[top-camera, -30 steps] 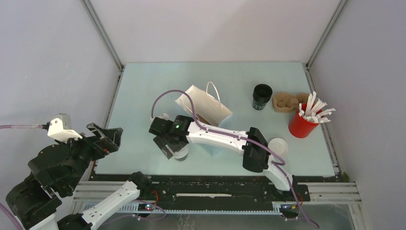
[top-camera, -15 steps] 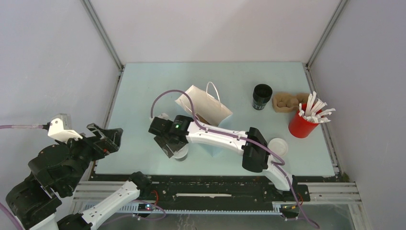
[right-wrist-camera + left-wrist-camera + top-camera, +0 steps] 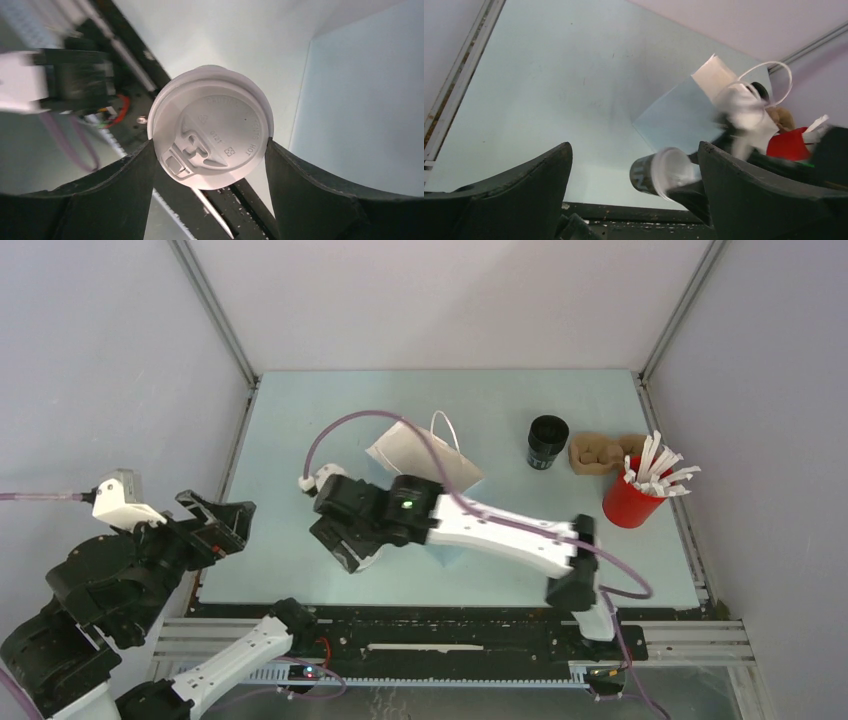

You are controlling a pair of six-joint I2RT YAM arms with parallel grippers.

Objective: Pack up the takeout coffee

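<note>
Coffee cup (image 3: 212, 127), lid on, is gripped by your right pincer (image 3: 352, 543), whose fingers are closed against opposite sides of the lid's rim. The left wrist view shows the cup tipped over, lid facing the right, and it looks to be clear of the counter (image 3: 290, 420). Holding it across the rim likely keeps the lid seated and lets you angle the cup toward a bag mouth. The paper bag (image 3: 400, 445) lies just behind the pincer, but your arm hides its opening, so you cannot confirm which way it faces. The arm's cable (image 3: 340, 425) arches over the bag near its handle, which could snag. Mind the near edge: the black rail (image 3: 440, 625) runs close beside the cup. Bare counter lies to the left and toward the back. A black cup (image 3: 548, 440), a cardboard tray (image 3: 600, 453) and a red cup (image 3: 635, 502) stand close together at the right. Your left pincer (image 3: 222, 523) hangs wide open and empty off the near left corner.
</note>
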